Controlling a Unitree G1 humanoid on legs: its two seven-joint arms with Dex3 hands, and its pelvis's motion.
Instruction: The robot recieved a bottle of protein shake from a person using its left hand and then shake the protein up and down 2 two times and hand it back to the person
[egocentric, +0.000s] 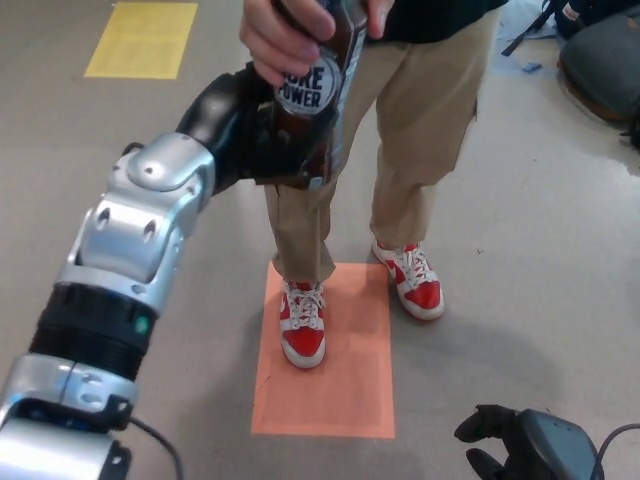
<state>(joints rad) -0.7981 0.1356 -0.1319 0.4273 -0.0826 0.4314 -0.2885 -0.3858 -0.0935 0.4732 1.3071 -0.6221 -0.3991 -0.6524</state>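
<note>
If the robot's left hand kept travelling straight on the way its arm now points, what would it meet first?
Most likely the person's hand, gripping the bottle just above the left hand, which wraps its lower part. Depth is unclear; the person's body lies beyond.

You have one view only: the head camera, mounted high on the robot and pitched steeply down at the floor ahead.

- Near field: the left arm fills the picture's left side, entering from the bottom corner, so close that its forearm is cropped.
- Farther out: just beyond the left hand fingers stands a person, cut off at the top edge above the waist.
- Below the fingers: an orange floor patch.
- Bottom right corner: the right hand, partly cropped.

No second view overlaps it.
</note>
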